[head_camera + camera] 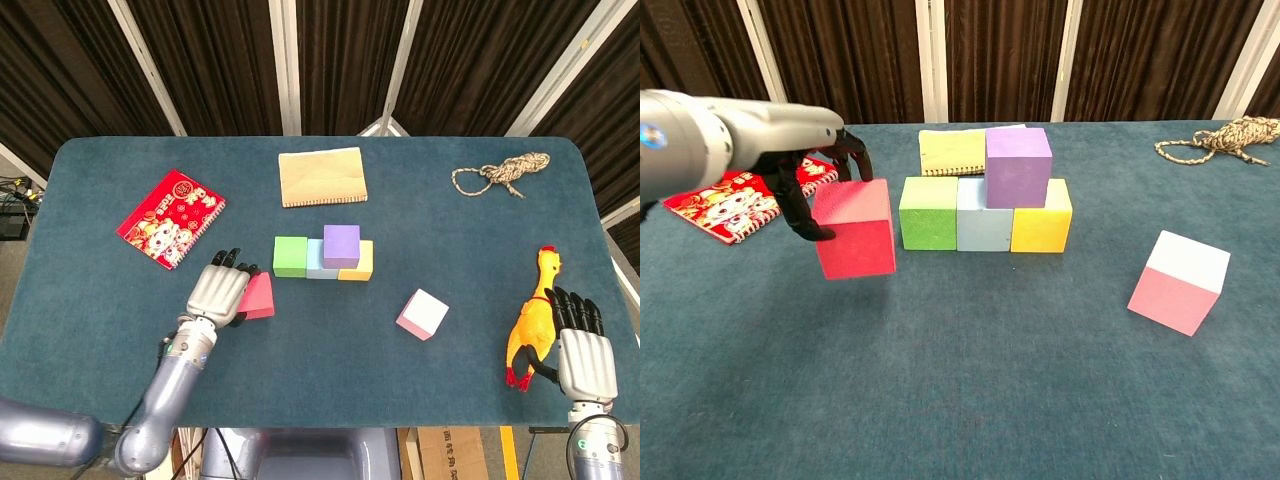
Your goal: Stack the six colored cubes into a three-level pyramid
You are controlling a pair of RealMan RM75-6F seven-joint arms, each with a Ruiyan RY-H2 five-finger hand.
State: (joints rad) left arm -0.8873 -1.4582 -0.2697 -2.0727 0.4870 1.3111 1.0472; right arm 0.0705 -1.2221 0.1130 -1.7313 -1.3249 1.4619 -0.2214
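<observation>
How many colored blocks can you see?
6. Green, light blue and yellow sit in a row, purple on top, red in the left robot hand, pink alone.

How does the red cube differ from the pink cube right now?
The red cube is held by the left robot hand and looks lifted off the table; the pink cube rests on the table, untouched. The red cube is left of the green cube; the pink cube lies apart, right of the stack. The red one is darker. Both look alike in size, and neither is stacked yet.
</observation>
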